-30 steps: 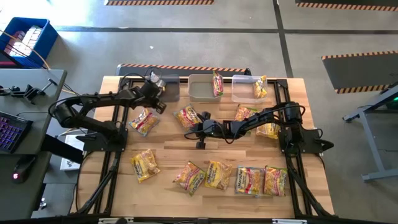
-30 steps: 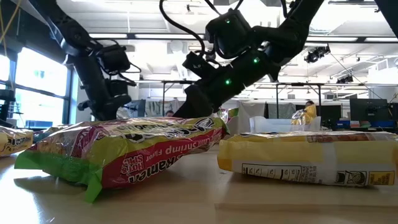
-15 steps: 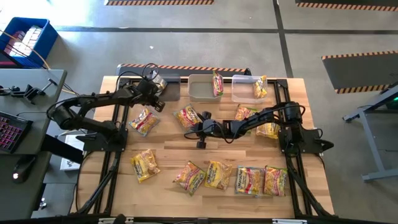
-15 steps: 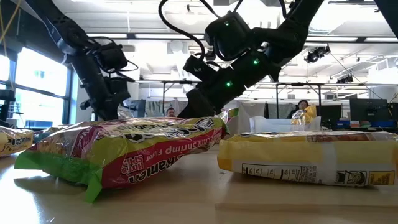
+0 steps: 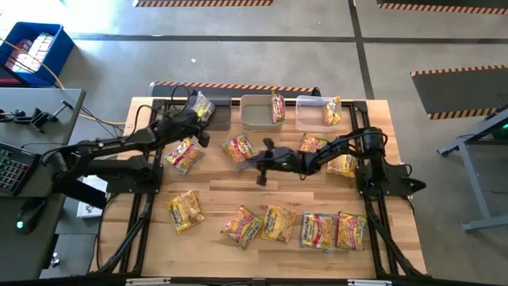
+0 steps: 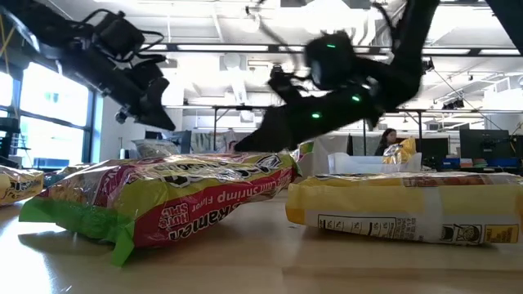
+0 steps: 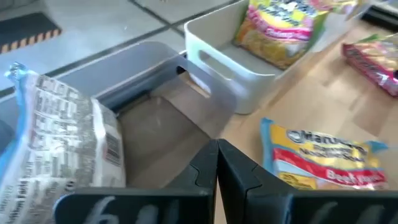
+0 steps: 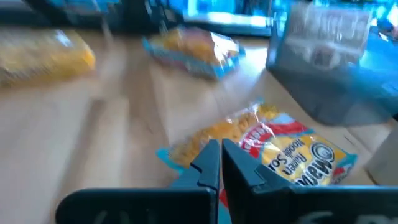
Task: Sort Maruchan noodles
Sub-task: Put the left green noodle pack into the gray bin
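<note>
Maruchan noodle packets, mostly yellow, lie scattered over the wooden table. A silvery packet leans upright in the grey bin at the far left. My left gripper is shut and empty, raised just short of that bin. My right gripper is shut, low and nearly level. Its tips stand at the edge of a yellow-and-red packet near the table's middle. My right gripper has its shut fingertips right at the ragged blue end of the yellow-and-red packet, coming from the table's right. The packet lies flat on the table. Whether the fingertips touch it I cannot tell.
A white bin and a clear bin stand beside the grey one, each with a packet leaning in it. One packet lies below my left gripper, two under the right arm, several along the near edge.
My left gripper has risen and tipped up toward level, staying shut. The silvery packet stays leaning in the bin. My right gripper has tipped up toward level and shifted slightly toward the table's right, staying shut.
</note>
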Tool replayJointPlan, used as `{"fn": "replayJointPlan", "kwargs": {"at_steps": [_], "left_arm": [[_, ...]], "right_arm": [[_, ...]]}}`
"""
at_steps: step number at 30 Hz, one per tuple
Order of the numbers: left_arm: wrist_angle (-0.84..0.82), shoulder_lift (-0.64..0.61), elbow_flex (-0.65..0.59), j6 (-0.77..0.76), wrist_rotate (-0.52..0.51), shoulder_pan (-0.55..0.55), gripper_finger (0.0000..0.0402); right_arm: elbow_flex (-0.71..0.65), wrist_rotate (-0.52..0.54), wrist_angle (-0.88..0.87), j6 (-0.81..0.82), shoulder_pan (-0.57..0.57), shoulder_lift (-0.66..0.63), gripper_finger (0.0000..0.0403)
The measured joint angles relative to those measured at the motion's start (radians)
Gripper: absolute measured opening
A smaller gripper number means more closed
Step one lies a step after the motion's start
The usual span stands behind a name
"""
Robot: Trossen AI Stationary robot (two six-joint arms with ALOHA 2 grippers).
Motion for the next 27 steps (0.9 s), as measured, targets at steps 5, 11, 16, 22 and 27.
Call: {"fn": "replayJointPlan", "kwargs": {"at_steps": [5, 11, 16, 22, 27], "left_arm": [[0.138, -0.013, -0.094, -0.019, 0.012, -0.033, 0.0], [0.487, 0.043, -0.215, -0.036, 0.15, -0.055, 0.0], [0.784, 0.121, -0.25, 0.002, 0.364, -0.071, 0.0], [0.962, 0.206, -0.211, 0.033, 0.613, -0.076, 0.0], [0.964, 0.293, -0.16, 0.05, 0.732, -0.097, 0.0]], "right_arm": [[-0.142, -0.013, 0.251, 0.054, -0.024, 0.0, 0.0], [-0.187, -0.015, 0.274, 0.125, -0.027, -0.038, 0.0], [-0.194, -0.015, 0.012, 0.125, -0.026, -0.202, 0.0], [-0.136, -0.035, -0.526, 0.217, -0.022, -0.459, 0.0], [-0.057, -0.042, -0.904, 0.361, 0.021, -0.576, 0.0]]}}
